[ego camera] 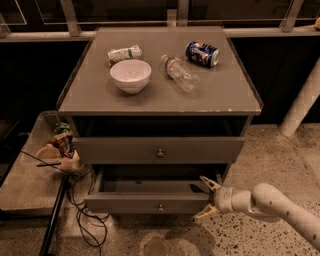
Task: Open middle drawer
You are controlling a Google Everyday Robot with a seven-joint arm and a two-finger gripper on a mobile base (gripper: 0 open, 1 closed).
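Dim rm: speckled floor (272, 160), grey cabinet (220, 95) w/ dark windows (125, 10) behind, low table (25, 185) left, white post (300, 105) right; gripper (205, 199) low right by cabinet.

You are looking down on a grey cabinet (220, 97) whose top carries a white bowl (130, 75), a clear plastic bottle (179, 73) lying on its side, a blue can (202, 53) also on its side, and a small crumpled packet (124, 53) behind the bowl. Below the upper drawer (120, 150), the middle drawer (125, 203) stands pulled out, its plain grey inside showing. Your gripper (206, 199) sits at the right end of that drawer's front, fingers spread with one above the front's top edge and one lower down, the pale arm (280, 207) reaching in from the lower right.
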